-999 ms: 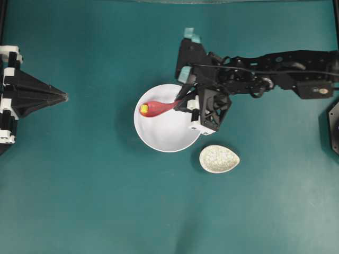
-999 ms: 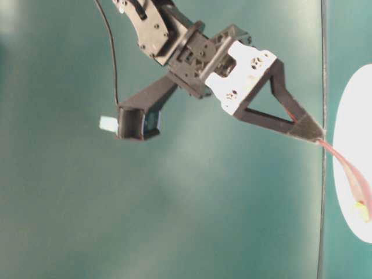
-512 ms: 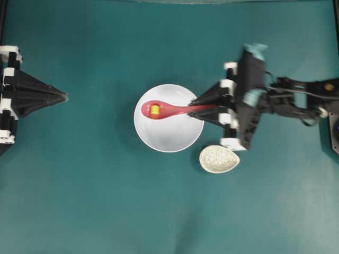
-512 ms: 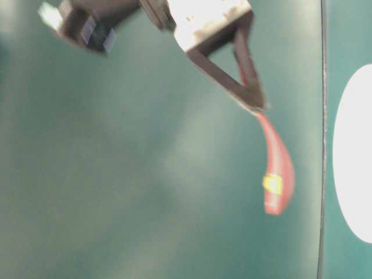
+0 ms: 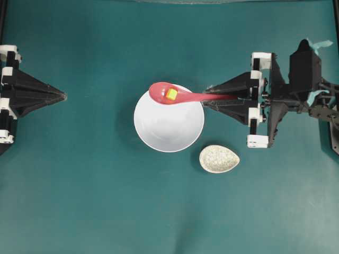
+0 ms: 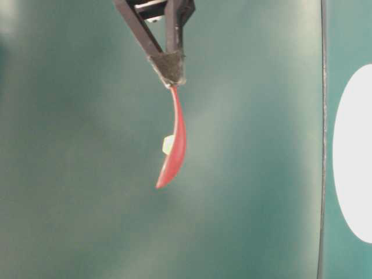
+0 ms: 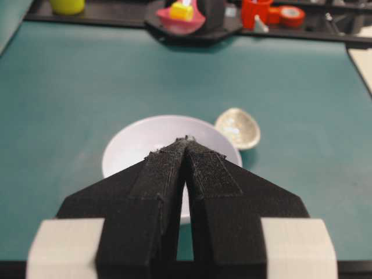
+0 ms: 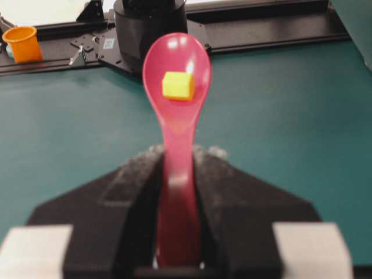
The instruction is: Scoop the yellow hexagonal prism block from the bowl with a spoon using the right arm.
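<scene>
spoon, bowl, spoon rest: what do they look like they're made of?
Spoon: glossy pink-red, smooth with soft highlights; probably plastic or melamine, glazed ceramic possible.
Bowl: plain white, evenly smooth, thin rim; ceramic or melamine, can't tell which.
Spoon rest: beige with a crackled speckle pattern and a slight sheen; looks like glazed stoneware.

Lighting even, bright, from overhead; soft shadows under bowl (image 5: 168,119) & spoon rest (image 5: 219,159). Overhead view sharp. Table-level view hazy, washed out, bowl blown to flat white. Right wrist view: spoon (image 8: 176,110) fairly crisp, fingers (image 8: 125,197) near lens soft. Left wrist background slightly blurred.
</scene>
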